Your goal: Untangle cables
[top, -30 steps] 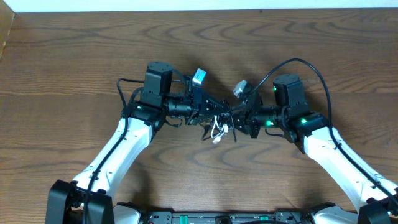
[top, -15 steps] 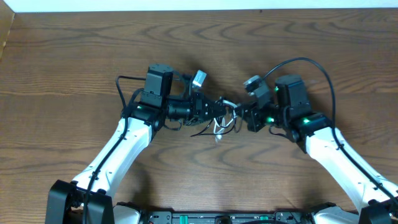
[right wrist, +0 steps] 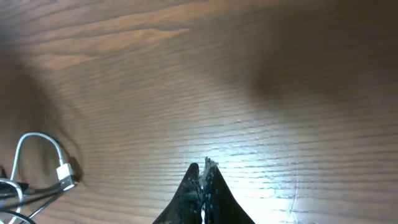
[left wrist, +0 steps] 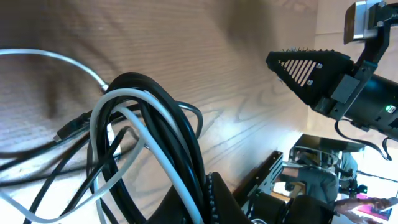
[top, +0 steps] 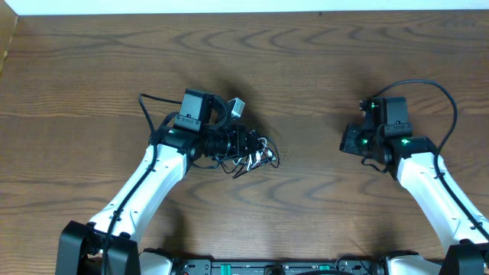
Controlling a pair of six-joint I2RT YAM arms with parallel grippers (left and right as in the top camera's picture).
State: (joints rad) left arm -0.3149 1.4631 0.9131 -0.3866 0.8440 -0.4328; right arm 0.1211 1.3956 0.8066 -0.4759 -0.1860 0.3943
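The white and black cables [top: 256, 153] hang as one tangled bundle above the table from the tip of my left gripper [top: 246, 143]. In the left wrist view the left gripper [left wrist: 205, 199] is shut on the cables [left wrist: 155, 130], with black and white loops running between its fingers. My right gripper [top: 348, 141] is far to the right of the bundle, apart from it. In the right wrist view the right gripper [right wrist: 204, 171] is shut and empty above bare wood, and a white cable loop with a plug end [right wrist: 65, 175] shows at the lower left.
The wooden table [top: 321, 69] runs to a white strip at the back edge. Thick black wires [top: 149, 107] loop from each arm, one by the left wrist and one over the right wrist [top: 428, 88]. The right arm shows in the left wrist view [left wrist: 323, 81].
My right gripper has let go of the bundle and pulled back to the right. The left gripper has drawn slightly left with the cables, which now hang above the table.
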